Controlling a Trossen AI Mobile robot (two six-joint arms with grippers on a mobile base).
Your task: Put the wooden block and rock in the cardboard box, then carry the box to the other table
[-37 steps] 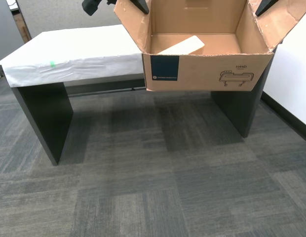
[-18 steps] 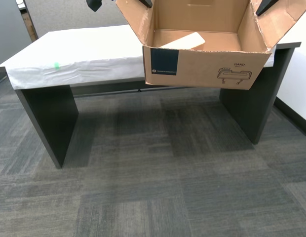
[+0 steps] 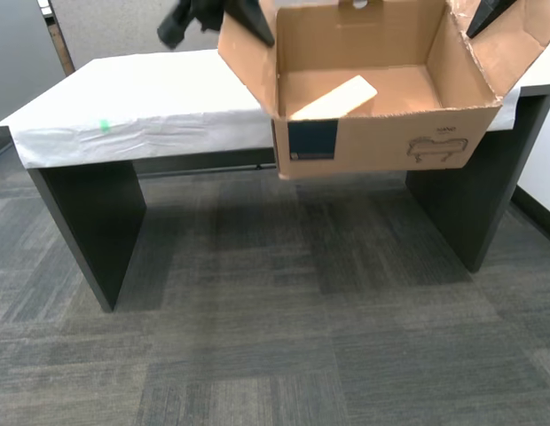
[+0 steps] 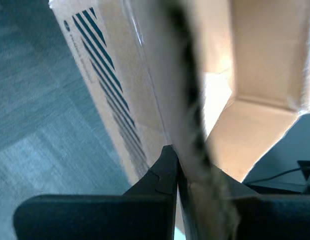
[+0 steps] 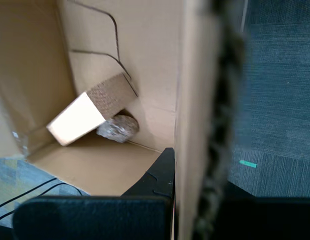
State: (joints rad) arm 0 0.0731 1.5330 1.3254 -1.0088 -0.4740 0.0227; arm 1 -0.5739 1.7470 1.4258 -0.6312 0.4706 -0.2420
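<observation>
Starting from the exterior view's left, 1 green tape mark (image 3: 102,126) is showing on the white cloth of the other table (image 3: 142,89). Next, 1 cardboard box (image 3: 381,142) is hanging in the air by that table's near edge, slightly tilted and carried by its 2 side flaps. My first gripper (image 5: 177,157) is pinching 1 flap and my second gripper (image 4: 177,155) is pinching the other. Inside, 1 wooden block (image 3: 335,96) is leaning against a wall, with 1 rock (image 5: 117,128) touching it. I judge the thin flaps could be tearing or slipping under the load. If the box is set down half off the edge, it may tip.
</observation>
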